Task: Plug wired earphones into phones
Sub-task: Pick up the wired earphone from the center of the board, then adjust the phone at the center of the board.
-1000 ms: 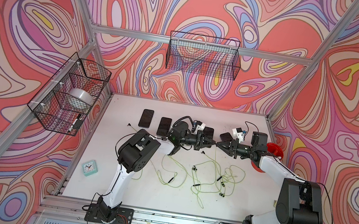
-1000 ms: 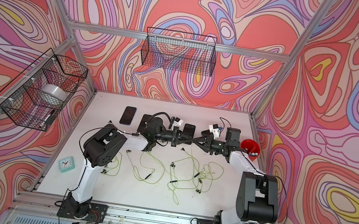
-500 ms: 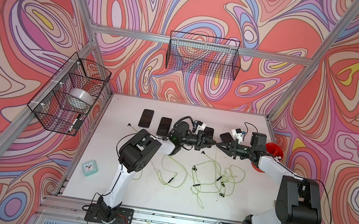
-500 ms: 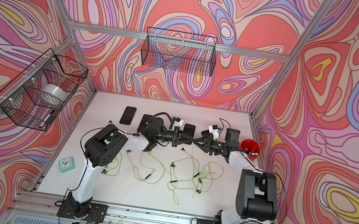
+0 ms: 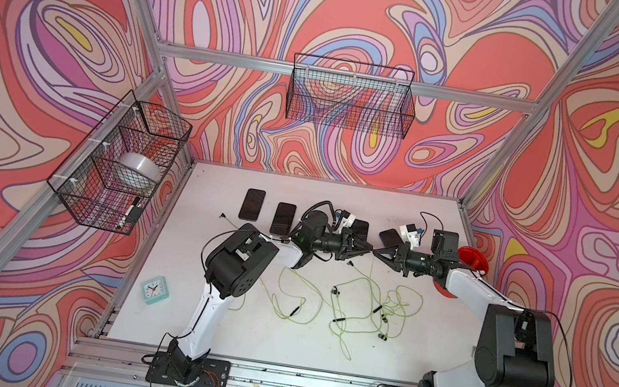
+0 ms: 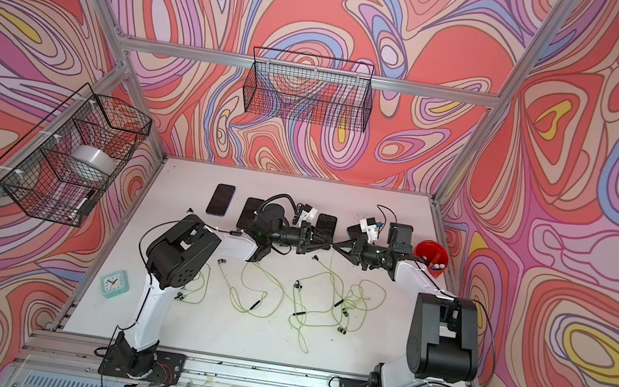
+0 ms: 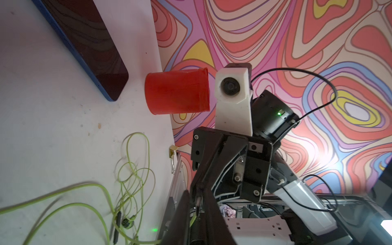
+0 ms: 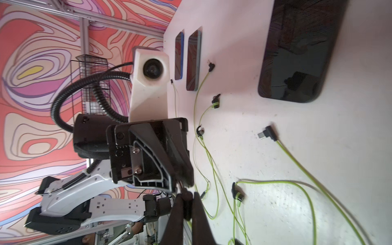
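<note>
Both top views first: the left gripper [image 5: 368,250] and right gripper [image 5: 377,252] sit nose to nose over the table [image 5: 275,345], a bit toward 12 o'clock from the middle. The four phones [image 5: 252,204] lie flat in a row along the 12 o'clock side, two of them half hidden under the wrists. The earphones [image 5: 360,312] are a loose tangle mid-table, at 6 o'clock from the tips, and one cord [image 5: 370,280] climbs right up to where they meet. Red cup [image 5: 472,259] at 2 o'clock, mint clock [image 5: 155,290] near 8

Left wrist view: the right gripper [image 7: 198,201] has its jaws pinched tight on that cord, with a phone [image 7: 89,42] and the red cup [image 7: 177,91] behind it

Right wrist view: its own fingers [image 8: 180,212] are squeezed together. The left gripper [image 8: 183,184] meets them tip to tip, but honestly can't tell if its jaws are open or closed. A loose plug [image 8: 268,134] lies on the table near the closest phone [image 8: 297,53], apart from it
</note>
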Robot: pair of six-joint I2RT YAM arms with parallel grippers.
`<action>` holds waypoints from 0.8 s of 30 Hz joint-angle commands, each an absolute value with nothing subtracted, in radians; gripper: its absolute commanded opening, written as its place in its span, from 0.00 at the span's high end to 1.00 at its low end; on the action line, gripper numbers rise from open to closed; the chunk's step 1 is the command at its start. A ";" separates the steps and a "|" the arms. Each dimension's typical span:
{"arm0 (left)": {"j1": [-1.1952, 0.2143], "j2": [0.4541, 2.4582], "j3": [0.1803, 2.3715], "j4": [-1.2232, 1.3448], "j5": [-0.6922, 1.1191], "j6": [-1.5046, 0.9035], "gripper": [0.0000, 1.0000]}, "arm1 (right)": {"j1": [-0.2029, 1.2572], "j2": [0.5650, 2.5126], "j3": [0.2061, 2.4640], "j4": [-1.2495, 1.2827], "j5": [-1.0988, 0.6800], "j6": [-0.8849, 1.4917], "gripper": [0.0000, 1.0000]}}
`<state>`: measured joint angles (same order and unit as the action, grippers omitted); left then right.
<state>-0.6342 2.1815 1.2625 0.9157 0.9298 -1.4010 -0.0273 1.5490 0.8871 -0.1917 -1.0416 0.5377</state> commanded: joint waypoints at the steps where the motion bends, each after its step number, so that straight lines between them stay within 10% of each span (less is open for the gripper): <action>1: -0.615 2.120 1.272 0.799 0.894 -1.285 0.65 | -0.037 1.491 0.953 -0.363 -0.842 0.404 1.00; 10: -0.616 2.027 1.388 0.123 0.595 -0.947 0.40 | -0.041 1.435 1.003 -0.451 -0.278 0.385 1.00; 19: -0.718 2.187 1.814 -0.505 0.029 -0.425 0.03 | -0.041 1.380 0.959 -0.464 -0.237 0.388 1.00; 24: -0.729 2.322 2.045 -0.662 -0.034 -0.366 0.00 | -0.042 1.351 0.960 -0.496 -0.113 0.337 1.00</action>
